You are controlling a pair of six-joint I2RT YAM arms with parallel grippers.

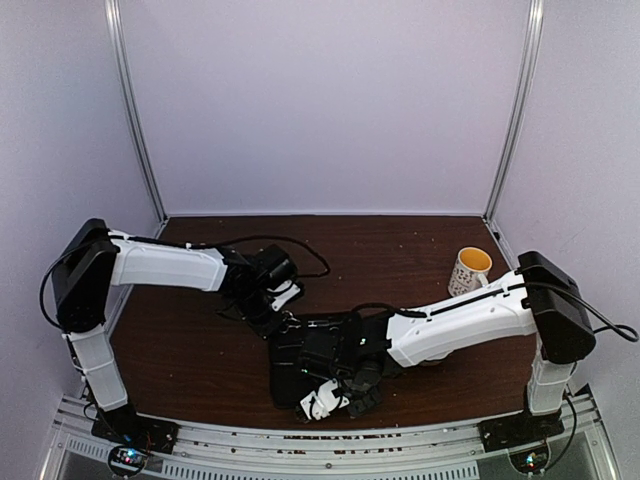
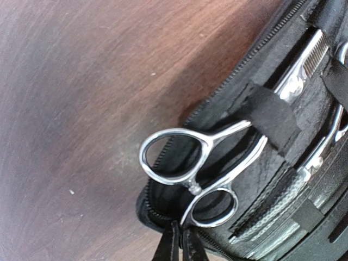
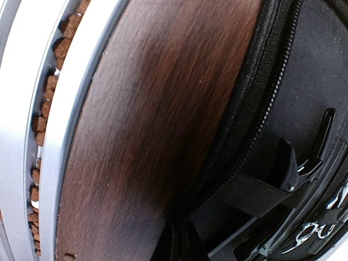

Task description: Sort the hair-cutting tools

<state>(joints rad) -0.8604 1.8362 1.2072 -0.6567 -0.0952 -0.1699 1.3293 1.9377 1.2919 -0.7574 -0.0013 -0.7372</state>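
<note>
Top view, left gripper (image 1: 280,298): at the upper-left corner of the black zip case (image 1: 288,372).
Top view, right gripper (image 1: 335,397): low over the case, lower centre.
Left wrist, scissors (image 2: 190,174): centre frame, rings past the case rim, blades under an elastic strap (image 2: 270,115).
Left wrist, jaws: closed on the scissors' finger rest.
Right wrist, black clip (image 3: 311,157): right side, tucked under a band (image 3: 255,193) in the case.
Right wrist, jaws: seemingly pressed together, empty.

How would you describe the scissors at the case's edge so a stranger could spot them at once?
Near the front of the brown table lies an open black zip case. Along its zipper edge, silver scissors sit under a black elastic strap. Unlike the second pair deeper inside, their finger rings overhang the zipper.
</note>
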